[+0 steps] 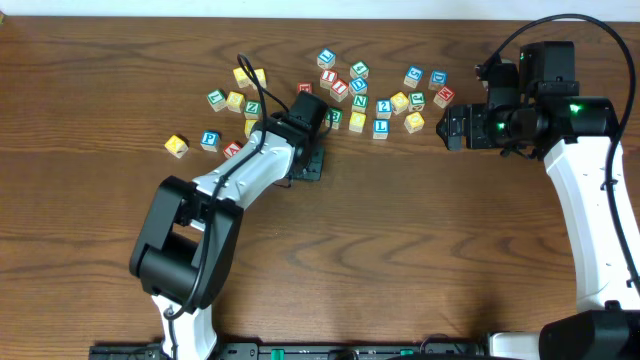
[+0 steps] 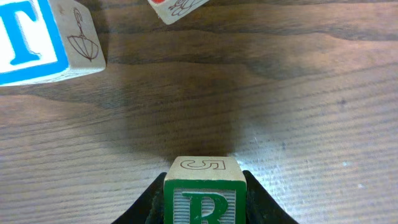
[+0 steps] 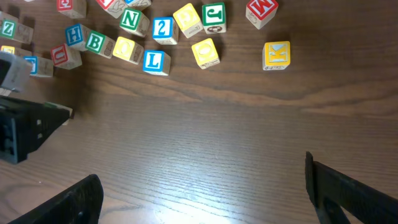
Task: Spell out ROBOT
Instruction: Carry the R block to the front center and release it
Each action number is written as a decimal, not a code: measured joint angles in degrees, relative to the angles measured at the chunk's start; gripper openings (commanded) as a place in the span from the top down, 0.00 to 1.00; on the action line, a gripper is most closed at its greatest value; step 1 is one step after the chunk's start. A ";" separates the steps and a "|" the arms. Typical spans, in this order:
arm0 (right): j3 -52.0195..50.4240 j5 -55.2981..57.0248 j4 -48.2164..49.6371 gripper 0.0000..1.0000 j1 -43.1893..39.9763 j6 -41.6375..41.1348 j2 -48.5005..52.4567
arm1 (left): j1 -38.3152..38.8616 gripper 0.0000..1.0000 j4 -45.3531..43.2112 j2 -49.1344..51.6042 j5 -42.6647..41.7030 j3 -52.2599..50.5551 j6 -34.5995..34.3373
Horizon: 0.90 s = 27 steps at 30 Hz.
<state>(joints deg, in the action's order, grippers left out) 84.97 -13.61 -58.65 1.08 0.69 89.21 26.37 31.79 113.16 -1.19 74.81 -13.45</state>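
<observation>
My left gripper [image 2: 205,186] is shut on a wooden block with a green R [image 2: 205,198] on its front and a 5 on top, held at the table surface. In the overhead view this gripper [image 1: 311,164] sits just below the block scatter [image 1: 360,95], and the R block is hidden under it. My right gripper [image 3: 202,193] is open and empty over bare wood, to the right of the blocks [image 1: 450,128]. Letter blocks lie ahead of it: a green B [image 3: 95,41], a blue L [image 3: 155,61] and a yellow K [image 3: 276,55].
A blue T block [image 2: 28,40] and a red-printed block [image 2: 177,7] lie ahead of the left gripper. More blocks sit at the far left [image 1: 235,100], with a yellow one [image 1: 177,146] outermost. The left gripper shows at the left edge of the right wrist view [image 3: 25,127].
</observation>
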 measured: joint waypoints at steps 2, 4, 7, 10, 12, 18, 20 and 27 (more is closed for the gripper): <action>0.00 -0.02 0.00 0.01 0.00 0.00 0.00 | 0.00 0.78 0.13 1.16 0.02 0.11 -0.98; 0.00 -0.02 -0.02 0.01 0.00 0.00 0.00 | 0.11 0.78 0.17 1.42 0.02 0.48 -1.64; 0.00 -0.02 0.00 0.01 0.00 -0.02 0.00 | 0.22 0.68 0.13 1.51 0.04 0.66 -2.03; 0.00 -0.02 0.00 0.01 0.00 -0.02 0.00 | 0.22 0.56 0.22 1.64 0.00 0.66 -2.54; 0.00 -0.02 0.00 0.01 0.00 -0.02 0.00 | 0.31 0.53 0.39 2.16 0.00 0.66 -3.06; 0.00 -0.02 0.00 0.01 0.00 -0.02 0.00 | 0.37 0.49 1.46 2.49 0.04 0.79 -3.08; 0.00 -0.02 0.02 0.01 0.00 -0.02 0.00 | 0.37 0.41 2.45 2.47 0.07 0.87 -3.02; -0.02 -0.02 0.61 0.01 0.00 -0.02 0.00 | 0.35 0.34 9.01 -0.24 1.75 4.09 0.26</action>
<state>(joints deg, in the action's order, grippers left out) 84.95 -13.63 -58.04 1.08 0.67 89.21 26.72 40.80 112.92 0.56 78.89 -13.19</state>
